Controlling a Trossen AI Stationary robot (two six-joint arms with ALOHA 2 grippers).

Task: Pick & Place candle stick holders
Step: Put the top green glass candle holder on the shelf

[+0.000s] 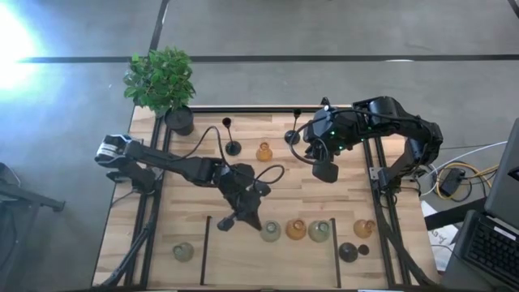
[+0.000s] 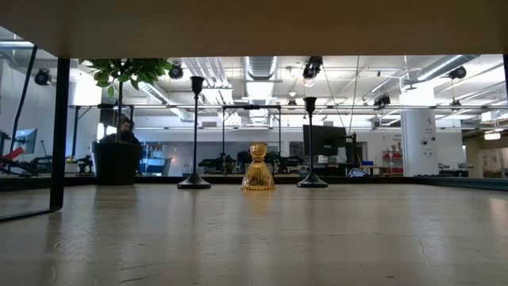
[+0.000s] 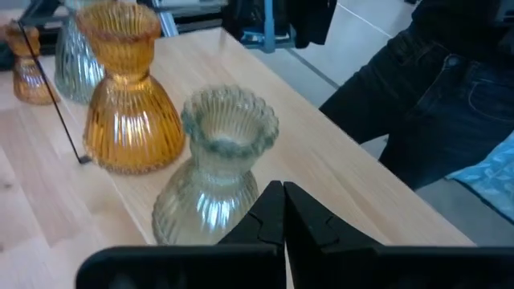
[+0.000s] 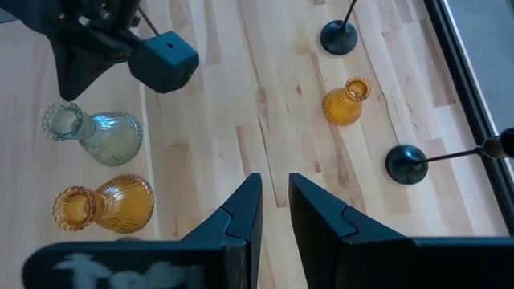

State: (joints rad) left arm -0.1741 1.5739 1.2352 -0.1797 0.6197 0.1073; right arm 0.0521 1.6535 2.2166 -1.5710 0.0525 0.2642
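Because the left pincer (image 3: pixel 283 210) hangs clenched on nothing right beside the pale greenish ribbed holder (image 3: pixel 213 172) in the near row, the first risk sits at that front edge: any sideways drift of the closed tips could nudge the glass, and its narrow neck over a bulbous base suggests it could tip into the amber ribbed holder (image 3: pixel 128 100) just beside it, or roll toward the worktop (image 1: pixel 195 203) edge, where a person in dark trousers (image 3: pixel 434 88) stands close by. More holders stand along that row, including another amber one (image 1: pixel 364 228) and a dark round one (image 1: pixel 348 252), so one knock could spread. Farther in, the right pincer (image 4: pixel 275 210) hovers over bare wood with its fingers slightly parted and holding nothing; dropping from there it could miss a grasp entirely. Beyond it at the far side stand a small amber holder (image 1: pixel 263 152) between two black thin-stemmed holders (image 1: pixel 232 139), which look top-heavy and easy to fell with a passing wrist, and the potted plant (image 1: pixel 166 85) at the far corner could snag an arm.
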